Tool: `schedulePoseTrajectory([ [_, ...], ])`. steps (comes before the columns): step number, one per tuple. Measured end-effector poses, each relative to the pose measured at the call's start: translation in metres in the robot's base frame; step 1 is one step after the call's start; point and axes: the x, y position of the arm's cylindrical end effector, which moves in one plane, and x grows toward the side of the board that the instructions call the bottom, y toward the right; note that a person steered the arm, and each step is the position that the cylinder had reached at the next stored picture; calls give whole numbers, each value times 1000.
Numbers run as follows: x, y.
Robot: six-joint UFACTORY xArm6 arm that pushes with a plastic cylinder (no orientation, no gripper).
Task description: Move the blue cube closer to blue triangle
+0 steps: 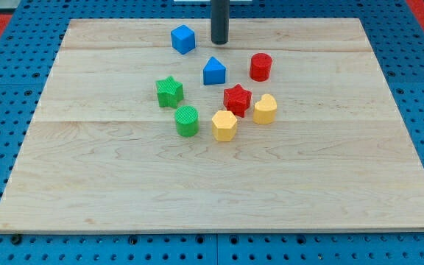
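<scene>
The blue cube (pixel 183 39) sits near the view's top, left of centre. The blue triangle (pixel 213 71) lies below and to the right of it, with a gap between them. My tip (pixel 219 41) is at the end of the dark rod, just to the right of the blue cube and above the blue triangle. It touches neither block.
A red cylinder (pixel 260 66) stands right of the triangle. Below are a red star (pixel 237 98), a green star (pixel 169 92), a green cylinder (pixel 186 121) and two yellow blocks (pixel 224 125) (pixel 265 109). The wooden board (pixel 87 184) lies on a blue pegboard.
</scene>
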Motion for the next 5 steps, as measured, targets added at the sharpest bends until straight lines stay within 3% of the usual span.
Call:
schedulePoseTrajectory([
  [1, -36, -18],
  [5, 11, -103],
])
